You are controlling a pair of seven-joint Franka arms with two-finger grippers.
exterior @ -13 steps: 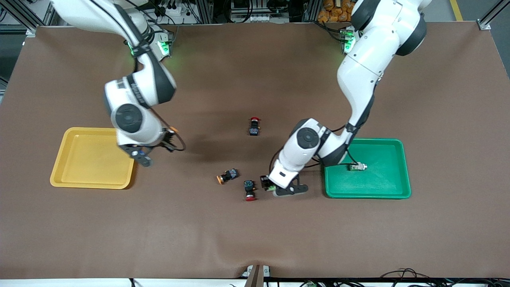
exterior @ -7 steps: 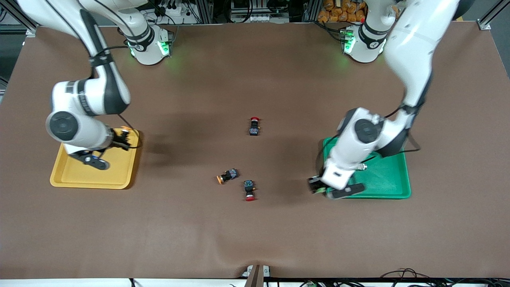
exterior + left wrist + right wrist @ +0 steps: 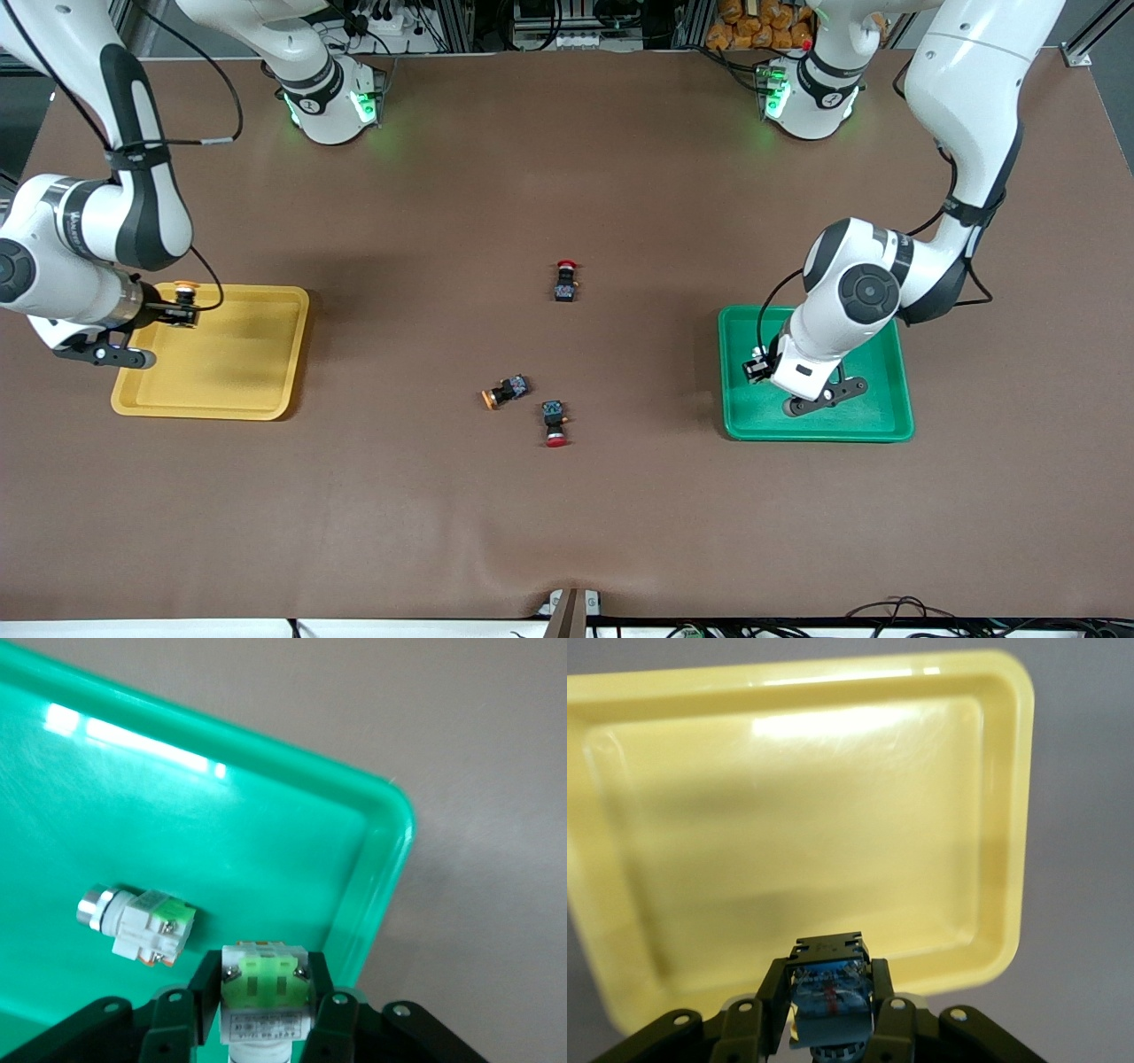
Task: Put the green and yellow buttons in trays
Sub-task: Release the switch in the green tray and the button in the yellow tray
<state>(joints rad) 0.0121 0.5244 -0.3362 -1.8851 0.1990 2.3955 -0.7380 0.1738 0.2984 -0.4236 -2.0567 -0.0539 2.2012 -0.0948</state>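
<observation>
My right gripper (image 3: pixel 181 310) is shut on a black button with an orange-yellow cap (image 3: pixel 185 290) and holds it over a corner of the yellow tray (image 3: pixel 239 363). In the right wrist view the jaws (image 3: pixel 828 979) clamp the button's body (image 3: pixel 828 997) above the tray's rim (image 3: pixel 1001 904). My left gripper (image 3: pixel 758 365) is shut on a whitish-grey green button (image 3: pixel 264 992) over the green tray (image 3: pixel 873 412), near its rim (image 3: pixel 372 877). A second green button (image 3: pixel 137 923) lies in that tray. Another yellow-capped button (image 3: pixel 505 390) lies on the table's middle.
Two black switches with red caps lie on the brown mat: one (image 3: pixel 564 280) farther from the camera than the loose yellow button, one (image 3: pixel 555 423) beside it and a little nearer. The trays stand at the two ends of the table.
My right gripper carried its yellow button across the yellow tray toward the right arm's end. My left gripper carried its green button from beside the green tray to over the tray.
</observation>
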